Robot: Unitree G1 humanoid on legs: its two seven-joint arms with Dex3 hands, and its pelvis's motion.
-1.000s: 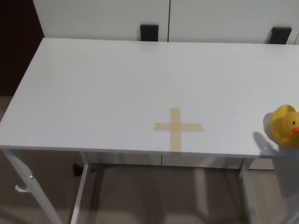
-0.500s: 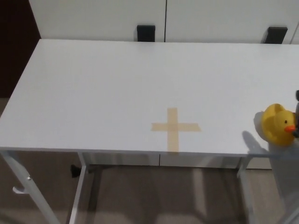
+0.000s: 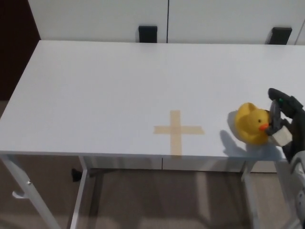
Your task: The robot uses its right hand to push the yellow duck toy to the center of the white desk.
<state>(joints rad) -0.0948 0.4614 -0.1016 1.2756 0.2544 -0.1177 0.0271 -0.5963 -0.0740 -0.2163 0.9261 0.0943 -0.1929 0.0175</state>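
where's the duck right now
In the head view the duck sits near the desk's front right edge, between the tape cross and the right hand beside it.

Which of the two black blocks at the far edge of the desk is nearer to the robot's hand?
The right-hand black block, beyond the right hand; the other black block sits mid-edge.

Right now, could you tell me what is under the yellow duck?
The yellow duck sits directly on the white desk, clear of the tape cross. Its shadow darkens the surface; its contact patch is hidden.
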